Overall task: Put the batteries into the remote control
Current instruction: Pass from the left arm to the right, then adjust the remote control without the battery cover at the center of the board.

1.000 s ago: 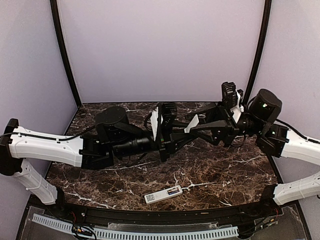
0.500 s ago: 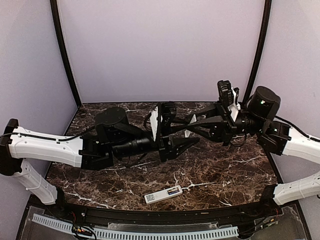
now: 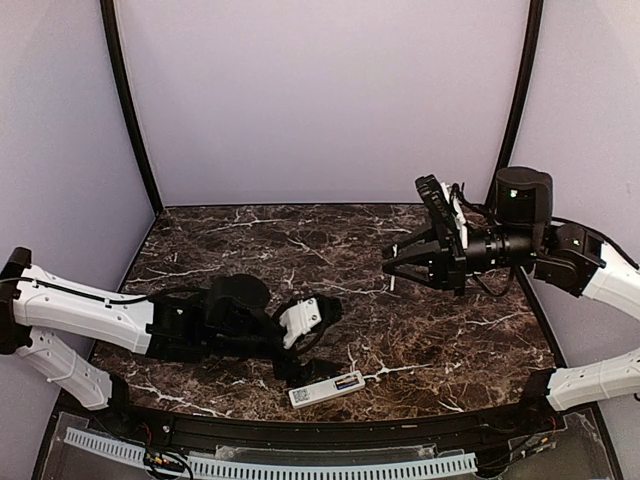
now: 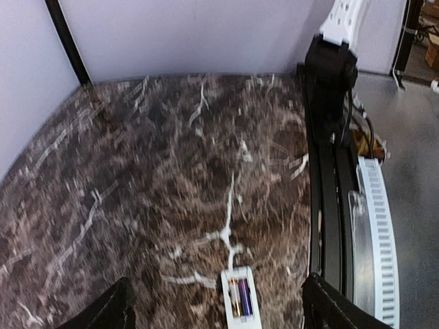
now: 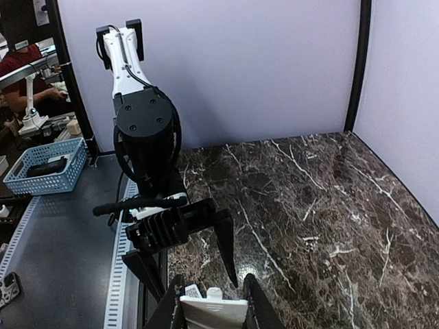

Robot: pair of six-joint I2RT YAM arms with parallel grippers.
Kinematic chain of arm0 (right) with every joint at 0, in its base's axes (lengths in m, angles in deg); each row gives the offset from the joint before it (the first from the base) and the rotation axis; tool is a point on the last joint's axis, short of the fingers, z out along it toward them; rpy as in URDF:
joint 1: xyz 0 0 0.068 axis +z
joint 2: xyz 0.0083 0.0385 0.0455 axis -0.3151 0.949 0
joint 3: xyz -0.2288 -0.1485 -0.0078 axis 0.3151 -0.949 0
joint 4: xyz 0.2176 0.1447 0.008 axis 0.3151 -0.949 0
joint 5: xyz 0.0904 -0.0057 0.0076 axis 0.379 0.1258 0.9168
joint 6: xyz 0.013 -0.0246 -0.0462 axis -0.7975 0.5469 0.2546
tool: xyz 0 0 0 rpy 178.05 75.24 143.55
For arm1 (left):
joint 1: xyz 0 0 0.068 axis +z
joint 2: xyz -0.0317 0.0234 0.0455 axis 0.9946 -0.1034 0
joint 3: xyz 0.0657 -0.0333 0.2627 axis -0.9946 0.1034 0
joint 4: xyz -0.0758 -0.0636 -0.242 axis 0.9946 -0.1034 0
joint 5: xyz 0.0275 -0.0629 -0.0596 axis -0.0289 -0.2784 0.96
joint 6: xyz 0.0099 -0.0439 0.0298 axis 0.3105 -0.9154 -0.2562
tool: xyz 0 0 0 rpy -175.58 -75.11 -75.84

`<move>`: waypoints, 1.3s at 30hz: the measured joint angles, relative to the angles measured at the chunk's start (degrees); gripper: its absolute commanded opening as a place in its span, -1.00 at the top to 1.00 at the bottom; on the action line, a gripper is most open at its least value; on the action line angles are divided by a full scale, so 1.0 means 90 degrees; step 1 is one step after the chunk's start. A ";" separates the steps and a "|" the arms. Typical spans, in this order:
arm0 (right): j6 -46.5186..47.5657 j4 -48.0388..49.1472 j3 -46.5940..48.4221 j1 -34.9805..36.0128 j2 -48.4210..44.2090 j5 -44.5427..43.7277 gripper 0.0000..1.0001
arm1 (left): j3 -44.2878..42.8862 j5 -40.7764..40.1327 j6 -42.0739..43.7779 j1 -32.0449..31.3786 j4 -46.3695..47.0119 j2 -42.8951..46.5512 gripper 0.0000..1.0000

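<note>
One remote control (image 4: 239,302), batteries (image 4: 240,297) seated, is found lower centre, lengthwise just ahead of the wide-spread, empty left gripper (image 4: 218,295); the farther right gripper (image 5: 213,284) is clamped on a white piece (image 5: 212,310).

Dark marble table (image 3: 440,345); white remote control (image 3: 327,389) near front edge.

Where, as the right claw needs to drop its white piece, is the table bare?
Bare table: the far half, between the back wall and the left arm, and the near right, past the remote. Crowded: near left, where that arm and its claw lie.
</note>
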 measured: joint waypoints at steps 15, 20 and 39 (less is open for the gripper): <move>0.0066 -0.0828 -0.0299 -0.0216 0.0044 -0.0250 0.81 | -0.0185 -0.0187 -0.0155 0.0002 -0.2404 -0.2076 -0.39; 0.0066 -0.0879 -0.0362 -0.0216 0.0039 -0.0279 0.80 | -0.0597 -0.0376 -0.0155 -0.0002 -0.2596 -0.2380 -0.01; 0.0068 -0.1171 -0.0372 -0.0219 0.0073 -0.0357 0.82 | -0.0826 -0.1134 0.1525 -0.0036 -0.3313 -0.2361 -0.12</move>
